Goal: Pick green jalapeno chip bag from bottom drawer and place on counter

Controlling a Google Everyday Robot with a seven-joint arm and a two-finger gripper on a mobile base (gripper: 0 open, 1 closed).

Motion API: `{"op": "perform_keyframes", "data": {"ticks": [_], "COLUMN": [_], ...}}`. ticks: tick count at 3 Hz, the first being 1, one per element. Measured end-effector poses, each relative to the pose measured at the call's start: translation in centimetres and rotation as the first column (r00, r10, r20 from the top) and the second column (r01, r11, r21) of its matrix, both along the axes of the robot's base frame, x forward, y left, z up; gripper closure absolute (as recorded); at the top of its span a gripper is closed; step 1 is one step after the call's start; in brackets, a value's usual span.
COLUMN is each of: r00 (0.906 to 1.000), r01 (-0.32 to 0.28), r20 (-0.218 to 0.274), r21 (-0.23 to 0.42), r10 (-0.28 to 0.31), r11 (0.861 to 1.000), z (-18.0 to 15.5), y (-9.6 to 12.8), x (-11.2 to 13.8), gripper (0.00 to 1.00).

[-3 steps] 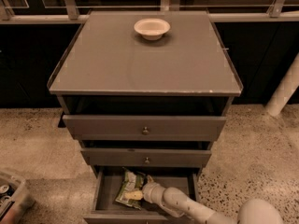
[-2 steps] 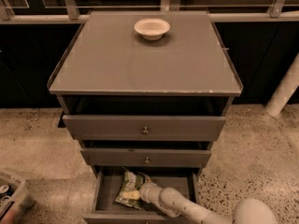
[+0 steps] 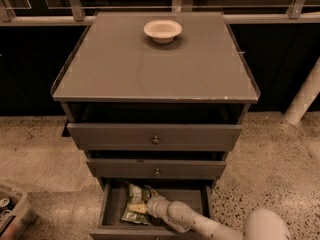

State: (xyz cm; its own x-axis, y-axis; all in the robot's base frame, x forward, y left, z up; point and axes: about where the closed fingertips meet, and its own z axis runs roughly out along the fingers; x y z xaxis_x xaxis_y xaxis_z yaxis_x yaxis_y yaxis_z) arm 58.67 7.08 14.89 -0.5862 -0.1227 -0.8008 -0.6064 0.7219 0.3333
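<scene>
The bottom drawer [image 3: 111, 204] is pulled open at the foot of the grey cabinet. The green jalapeno chip bag [image 3: 134, 210] lies inside it at the left, olive green with pale markings. My gripper [image 3: 150, 205] reaches into the drawer from the lower right, its tip right against the bag's right side. The tan fingers show. The counter [image 3: 155, 64] is the wide grey top of the cabinet, above.
A white bowl [image 3: 162, 30] stands at the back of the counter. The two upper drawers [image 3: 155, 136] with round knobs stick out slightly. A bin with cans [image 3: 11, 211] sits on the speckled floor at lower left. A white pole [image 3: 302, 96] leans at the right.
The arm has shifted slightly left in the drawer, closer over the bag. The bag has shifted slightly left.
</scene>
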Motion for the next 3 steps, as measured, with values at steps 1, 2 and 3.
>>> {"op": "perform_keyframes", "data": {"ticks": [1,2,3], "r00": [1.0000,1.0000,1.0000], "r01": [0.000,0.000,0.000], "r20": [0.000,0.000,0.000], "r21": [0.000,0.000,0.000], "r10": [0.000,0.000,0.000], "r11": [1.000,1.000,1.000], "z": [0.00,0.00,0.00], "y": [0.00,0.01,0.01], "x": [0.00,0.00,0.00], "gripper": [0.42,0.65,0.89]}}
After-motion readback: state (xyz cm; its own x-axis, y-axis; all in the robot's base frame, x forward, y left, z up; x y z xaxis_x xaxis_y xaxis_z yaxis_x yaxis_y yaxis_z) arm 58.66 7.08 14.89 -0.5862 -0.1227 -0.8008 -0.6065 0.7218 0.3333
